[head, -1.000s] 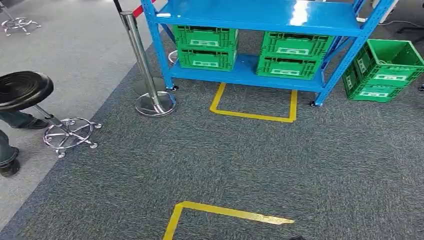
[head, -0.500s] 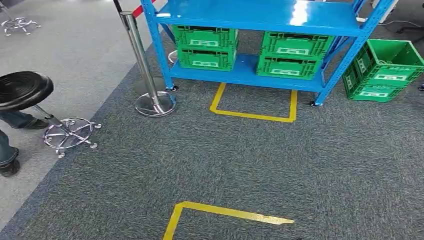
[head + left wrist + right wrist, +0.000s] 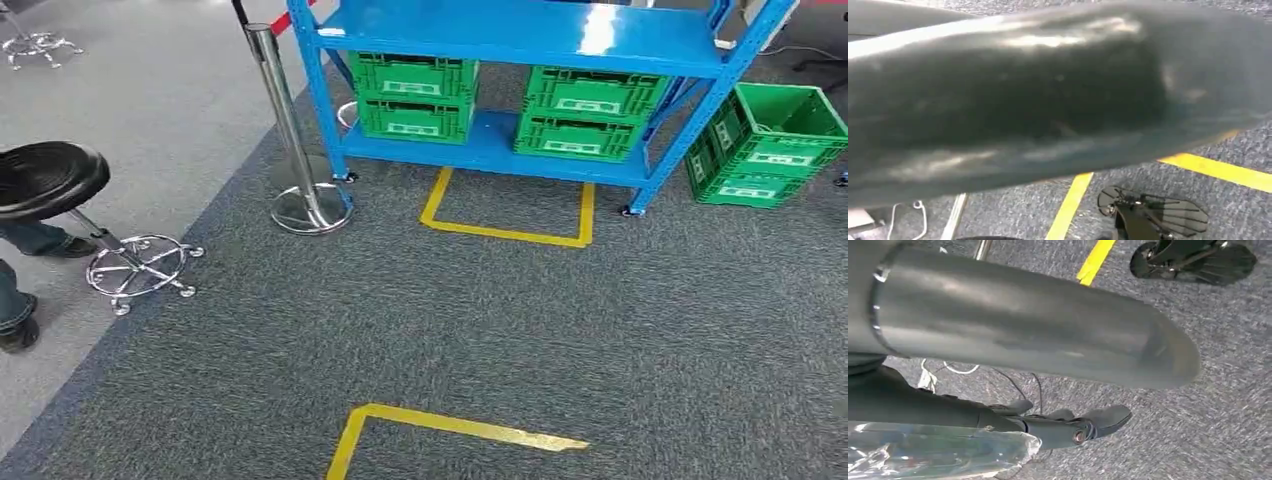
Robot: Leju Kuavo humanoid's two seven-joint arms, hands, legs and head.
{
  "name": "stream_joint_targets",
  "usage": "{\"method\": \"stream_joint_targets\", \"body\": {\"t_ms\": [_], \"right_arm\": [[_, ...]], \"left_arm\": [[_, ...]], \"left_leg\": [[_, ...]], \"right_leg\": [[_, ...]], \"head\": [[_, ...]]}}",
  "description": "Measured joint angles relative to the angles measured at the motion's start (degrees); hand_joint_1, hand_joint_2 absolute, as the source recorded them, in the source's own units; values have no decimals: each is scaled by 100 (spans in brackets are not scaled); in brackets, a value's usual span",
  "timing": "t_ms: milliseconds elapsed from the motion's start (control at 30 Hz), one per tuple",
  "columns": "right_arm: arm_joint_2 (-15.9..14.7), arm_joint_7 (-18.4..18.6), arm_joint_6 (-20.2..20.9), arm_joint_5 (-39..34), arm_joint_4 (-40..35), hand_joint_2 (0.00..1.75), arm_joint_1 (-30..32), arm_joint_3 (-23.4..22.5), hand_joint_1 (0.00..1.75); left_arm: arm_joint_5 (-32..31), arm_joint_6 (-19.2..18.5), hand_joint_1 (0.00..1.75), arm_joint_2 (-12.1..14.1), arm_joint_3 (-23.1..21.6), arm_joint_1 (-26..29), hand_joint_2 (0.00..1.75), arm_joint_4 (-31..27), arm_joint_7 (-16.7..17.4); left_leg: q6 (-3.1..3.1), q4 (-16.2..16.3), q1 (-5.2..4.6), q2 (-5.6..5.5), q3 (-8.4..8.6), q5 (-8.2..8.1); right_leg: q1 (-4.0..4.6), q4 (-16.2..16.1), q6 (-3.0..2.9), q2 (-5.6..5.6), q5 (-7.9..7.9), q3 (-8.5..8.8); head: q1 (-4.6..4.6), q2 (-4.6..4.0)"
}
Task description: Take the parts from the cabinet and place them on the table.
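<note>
A blue cabinet [image 3: 520, 30] stands ahead across the carpet in the head view. Two stacks of green crates [image 3: 413, 95] [image 3: 590, 110] sit on its lower shelf, and what is inside them is hidden. In the right wrist view my right hand [image 3: 1063, 427] hangs over the grey carpet with its dark fingers stretched out. A crinkled clear plastic piece [image 3: 938, 452] lies along the hand. I cannot tell whether the hand grips it.
A chrome barrier post [image 3: 300, 190] stands left of the cabinet. A black stool [image 3: 50, 180] and a person's shoes [image 3: 20, 330] are at the far left. More green crates [image 3: 770, 145] sit on the floor at right. Yellow tape marks [image 3: 510, 230] [image 3: 440, 425] lie on the carpet.
The whole head picture has shifted a little, so the camera has moved. The person's foot at the left edge has stayed where it was.
</note>
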Motion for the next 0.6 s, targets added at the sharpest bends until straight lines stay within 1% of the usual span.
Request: {"method": "stream_joint_targets", "body": {"t_ms": [67, 100, 133, 167, 200, 233, 267, 300, 333, 367, 400, 433, 467, 500, 533, 567, 600], "right_arm": [[2, 0, 2, -2, 0, 0, 1, 2, 0], [2, 0, 2, -2, 0, 0, 15, 2, 0], [2, 7, 0, -2, 0, 0, 33, 0, 0], [0, 9, 0, -4, 0, 0, 45, -2, 0], [0, 9, 0, -4, 0, 0, 46, -6, 0], [-9, 9, 0, -4, -2, 0, 43, -13, 0], [-9, 9, 0, -4, -2, 0, 43, -24, 0], [11, 9, 11, -4, 0, 0, 31, -31, 0], [9, 7, 9, -4, 0, 0, 29, -35, 0], [9, 13, 9, -4, 0, 0, 47, -39, 0], [9, 13, 9, -4, 0, 0, 55, -42, 0], [9, 13, 9, -4, 0, 0, 54, -42, 0], [7, 13, 7, -2, 0, 0, 55, -44, 0], [4, 13, 2, -4, -2, 0, 52, -50, 0], [2, 13, 0, -2, -2, 0, 52, -59, 0], [2, 13, 2, -4, 0, 0, 51, -70, 0], [2, 13, 2, -4, 0, 0, 56, -81, 0]], "left_arm": [[0, 2, 0, -4, 2, 2, 0, -2, 0], [4, 13, 0, -7, 7, 7, 0, 0, 4], [9, 15, 0, -7, 9, 14, 0, 0, 7], [9, 17, 0, -11, 11, 25, 0, -2, 7], [9, 17, 0, -20, 11, 32, 0, 0, 7], [9, 17, 0, -28, 11, 33, 0, -2, 7], [9, 17, 0, -26, 11, 33, 0, 0, 7], [9, 20, 0, 4, 13, 29, 0, 11, 9], [7, 22, 0, 2, 11, 25, 0, 13, 7], [9, 24, 0, 0, 13, 26, 0, 11, 9], [9, 24, 0, 0, 13, 32, 0, 13, 9], [9, 22, 0, 4, 13, 35, 0, 13, 9], [9, 24, 0, 11, 13, 35, 0, 13, 9], [9, 24, 0, 9, 13, 25, 0, 13, 9], [7, 24, 0, 2, 13, 19, 0, 13, 9], [9, 24, 0, 0, 13, 19, 0, 13, 9], [7, 24, 0, 0, 13, 26, 0, 13, 9]], "left_leg": [[0, 3, 2, 5, -2, -20], [-8, 9, 1, 6, -5, -30], [-25, 18, 6, 5, 1, -42], [-53, 33, 24, 1, 15, -62], [-89, 56, 46, -2, 28, -88], [-142, 99, 75, -9, 43, -129], [-201, 168, 74, -9, 42, -184], [-258, 235, 36, -13, 1, -239], [-274, 273, 31, -19, -3, -260], [-279, 272, 34, -26, 1, -253], [-292, 272, 53, -33, 4, -247], [-309, 286, 74, -35, 6, -279], [-333, 347, 79, -4, 11, -332], [-354, 582, 78, 34, -99, -473], [-372, 1018, 80, 47, -321, -686], [-380, 1534, 83, 48, -594, -900], [-379, 1971, 82, 48, -846, -1031]], "right_leg": [[-26, 864, 33, 0, -402, -417], [-38, 1253, 60, -3, -529, -626], [-48, 1376, 79, -4, -501, -705], [-64, 1207, 108, -6, -319, -637], [-84, 825, 133, -8, -74, -459], [-111, 273, 164, -10, 206, -182], [-150, -184, 209, -4, 331, 40], [-116, -205, 186, 65, 188, 73], [-127, -191, 53, 73, 198, 119], [-117, -171, 11, 65, 184, 107], [-96, -158, -23, 62, 173, 102], [-109, -156, -65, 59, 173, 113], [-113, -169, -100, 49, 173, 130], [-110, -169, -131, 41, 155, 148], [-101, -169, -154, 24, 140, 154], [-90, -169, -175, 9, 126, 163], [-78, -168, -192, -2, 109, 175]], "head": [[26, 0], [20, 0], [28, 0], [26, 0], [30, 0], [28, 0], [41, 0], [96, 0], [72, 0], [39, 0], [28, 0], [41, 0], [31, 0], [4, 0], [11, 0], [6, 0], [11, 0]]}}
